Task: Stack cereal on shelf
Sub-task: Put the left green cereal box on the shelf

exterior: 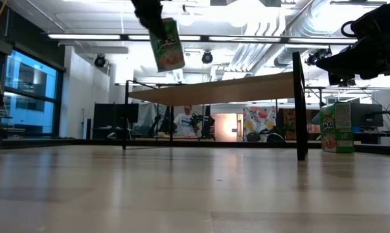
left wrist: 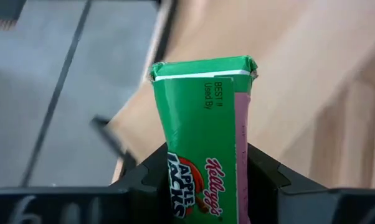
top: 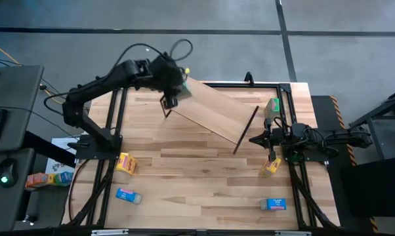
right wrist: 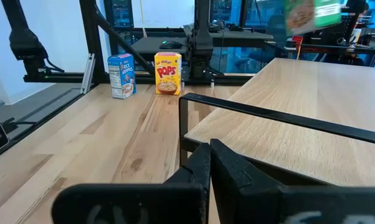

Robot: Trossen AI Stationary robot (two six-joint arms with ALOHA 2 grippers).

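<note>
My left gripper hangs over the far-left end of the shelf, shut on a green cereal box, which shows close up in the left wrist view. The light-wood shelf stands on thin black legs. My right gripper is shut and holds nothing, just short of the shelf's right end. A second green box stands upright on the table by the right arm. Yellow boxes and blue boxes lie on the tabletop. My left gripper pinches the green box between its two fingers, which sit on opposite sides of its upper part. It comes from above, pointing down. The box hangs below the fingers, slightly tilted, lifted clear above the shelf board.
The shelf lies diagonally across the far half of the table. The black table frame runs along both sides. In the right wrist view a blue box and a yellow box stand beyond the shelf. Bare tabletop lies in the near middle.
</note>
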